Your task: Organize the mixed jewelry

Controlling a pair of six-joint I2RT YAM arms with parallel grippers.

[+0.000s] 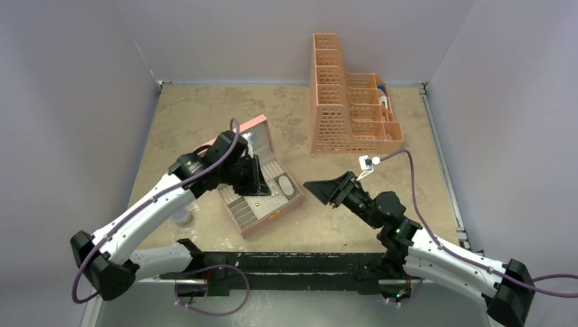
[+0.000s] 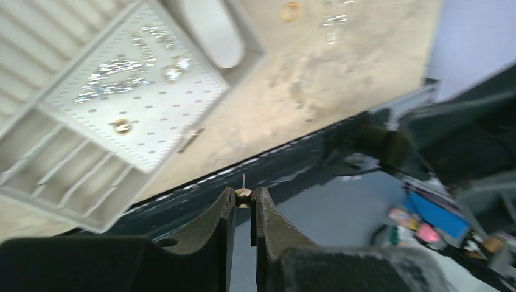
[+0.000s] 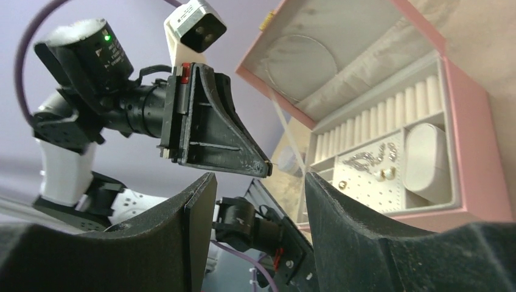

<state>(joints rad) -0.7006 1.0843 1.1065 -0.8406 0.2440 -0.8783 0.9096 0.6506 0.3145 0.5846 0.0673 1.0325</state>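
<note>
The left arm (image 1: pixel 146 211) of a two-armed robot reaches over an open pink jewelry box (image 1: pixel 283 211) on a mottled tan desk (image 1: pixel 204 109). The left jaws are pinched narrow on a tiny gold stud (image 2: pixel 243 194), its post pointing up between the two dark fingers (image 2: pixel 222 216). In that wrist's view the stud shows against the black rail (image 2: pixel 286 158) along the desk's near edge.

Inside the box, a grey perforated panel (image 2: pixel 158 121) carries a cluster of silvery pieces (image 2: pixel 115 76) and a second gold stud (image 2: pixel 122 126). A white oval cushion (image 2: pixel 213 30) sits in the compartment beside the panel, and rows of ring rolls (image 3: pixel 389 109) lie toward the hinge. The lid (image 3: pixel 365 36) stands raised, with a round mirror (image 3: pixel 304 61) set in its lining.

More jewelry lies loose on the desk just outside the box: a gold ring (image 2: pixel 291 11) and a few silvery bits (image 2: pixel 334 21).

The right arm (image 1: pixel 443 252) hovers to the right of the box and apart from it. The right jaws are spread wide, hold nothing, and point toward the left arm's wrist.

At the far side of the desk stands an orange perforated organizer (image 1: pixel 347 102), with small items in its right-hand compartments. A small round pale disc (image 1: pixel 182 216) sits on the desk left of the box, beside the left arm.
</note>
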